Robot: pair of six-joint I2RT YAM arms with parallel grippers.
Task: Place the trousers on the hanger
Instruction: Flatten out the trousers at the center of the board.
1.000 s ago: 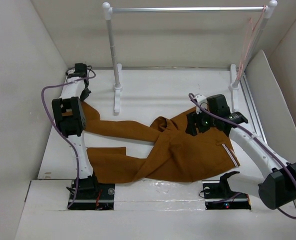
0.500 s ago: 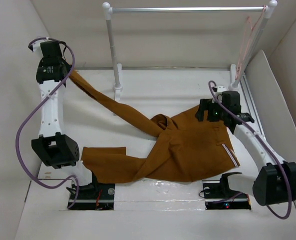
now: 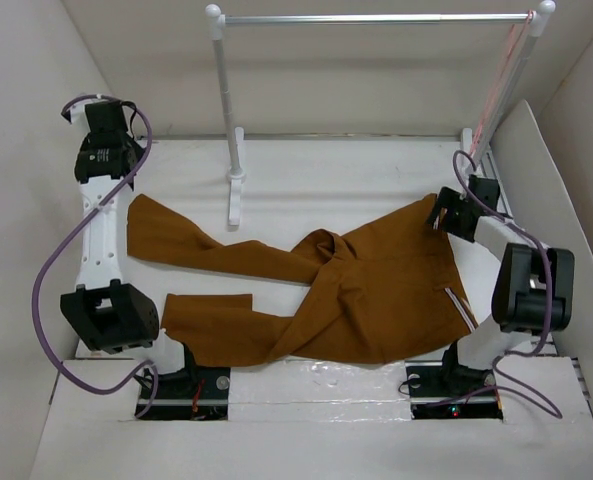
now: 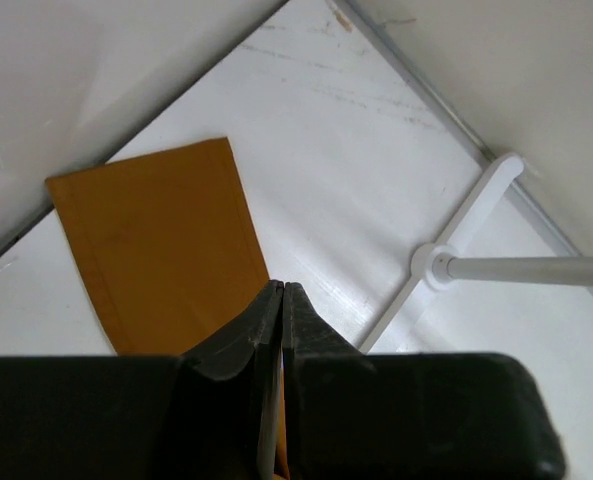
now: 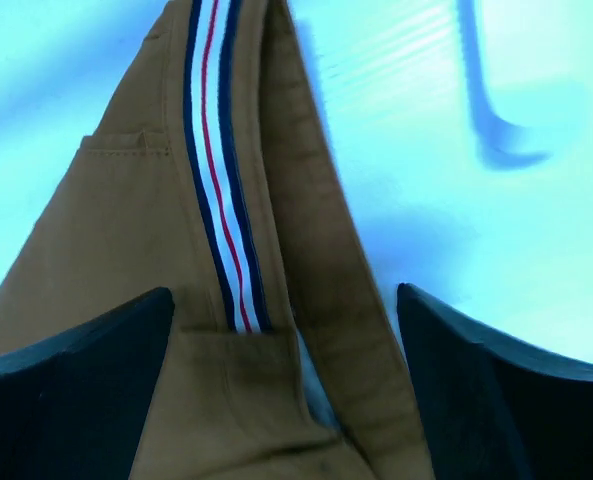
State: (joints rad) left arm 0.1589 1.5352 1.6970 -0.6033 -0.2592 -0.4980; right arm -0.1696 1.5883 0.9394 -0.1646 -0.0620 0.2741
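Top external: trousers along table front

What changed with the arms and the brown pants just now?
The left arm lifted one trouser leg, then let it drop flat; its jaws are shut, empty. The right arm moved right to the waistband and opened its jaws. Hanger and rail stayed put.

Found no readable text, brand, number or sign in any view. Spotted faint pale print on black wrist housing of left arm, upper left of top view; too small to make out.
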